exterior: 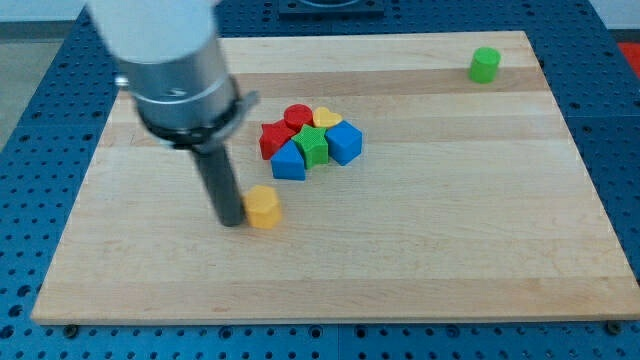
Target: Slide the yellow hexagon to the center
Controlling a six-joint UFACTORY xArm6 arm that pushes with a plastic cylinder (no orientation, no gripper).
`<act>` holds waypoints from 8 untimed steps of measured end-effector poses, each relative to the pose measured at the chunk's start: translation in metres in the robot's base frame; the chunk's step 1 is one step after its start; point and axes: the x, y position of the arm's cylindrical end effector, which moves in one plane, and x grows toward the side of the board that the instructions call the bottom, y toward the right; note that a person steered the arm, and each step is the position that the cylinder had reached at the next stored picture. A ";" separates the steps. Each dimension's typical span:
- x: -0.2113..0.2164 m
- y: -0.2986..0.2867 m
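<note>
The yellow hexagon [264, 207] lies on the wooden board [450, 230], left of the board's middle and toward the view's bottom. My tip [231, 221] rests on the board right against the hexagon's left side. The dark rod rises from there to the arm's grey body at the view's top left.
A tight cluster sits just above and right of the hexagon: a red block [274, 139], a red cylinder [297, 116], a yellow heart [326, 118], a green block [313, 147], and two blue blocks [288, 162] [344, 142]. A green cylinder [485, 64] stands near the top right corner.
</note>
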 end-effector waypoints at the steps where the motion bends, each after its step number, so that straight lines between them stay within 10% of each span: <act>1: 0.002 0.046; 5: 0.069 0.097; 8: 0.034 0.074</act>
